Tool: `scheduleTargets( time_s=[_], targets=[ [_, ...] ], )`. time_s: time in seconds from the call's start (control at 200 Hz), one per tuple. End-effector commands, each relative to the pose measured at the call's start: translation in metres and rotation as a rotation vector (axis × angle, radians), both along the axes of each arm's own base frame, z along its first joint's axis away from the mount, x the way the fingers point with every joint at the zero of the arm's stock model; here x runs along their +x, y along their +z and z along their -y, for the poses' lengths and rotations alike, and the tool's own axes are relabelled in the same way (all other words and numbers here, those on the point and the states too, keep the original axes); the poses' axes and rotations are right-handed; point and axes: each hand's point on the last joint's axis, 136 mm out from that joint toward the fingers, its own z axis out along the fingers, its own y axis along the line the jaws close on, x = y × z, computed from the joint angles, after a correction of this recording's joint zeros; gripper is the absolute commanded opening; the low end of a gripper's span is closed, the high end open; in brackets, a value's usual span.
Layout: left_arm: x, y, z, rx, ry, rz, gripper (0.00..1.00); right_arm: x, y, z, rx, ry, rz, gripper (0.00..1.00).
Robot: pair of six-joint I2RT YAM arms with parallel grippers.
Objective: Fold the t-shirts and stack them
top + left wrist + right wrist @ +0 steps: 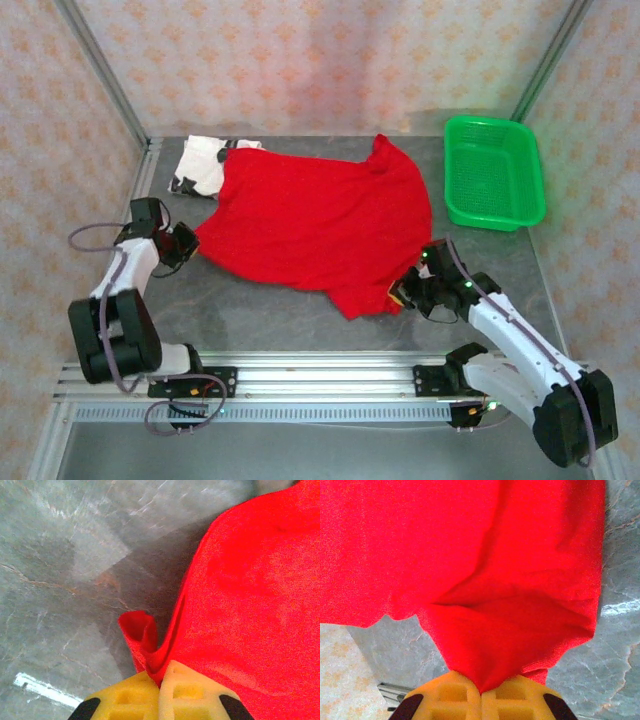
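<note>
The red t-shirt (320, 225) lies spread mid-bench, its far-left part against the white t-shirt (198, 165) near the far-left corner. The left jaws clench its left edge and the right jaws its near hem. Lift both evenly, keeping the cloth taut.

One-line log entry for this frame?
left claw: shut on red t-shirt edge | right claw: shut on red t-shirt hem | white t-shirt: far left
</note>
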Motion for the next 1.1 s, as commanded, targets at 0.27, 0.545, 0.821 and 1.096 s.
scheduleTargets(
  time_s=[0.27,0.545,0.821,1.096],
  targets=[
    [-0.063,0.091,0.017,0.028,0.05,0.114,0.0,-0.052,0.05,0.032,-0.076,0.046,0.068,0.0],
    [-0.117,0.087,0.038,-0.012,0.081,0.056,0.0,-0.091,0.071,0.049,-0.07,0.017,0.078,0.0],
    [-0.158,0.065,0.049,-0.019,0.136,0.041,0.0,-0.117,0.076,0.053,-0.015,-0.006,0.076,0.0],
    [-0.142,0.086,0.033,0.053,0.161,0.07,0.0,-0.062,0.106,0.041,-0.07,0.021,0.154,0.0]
  ],
)
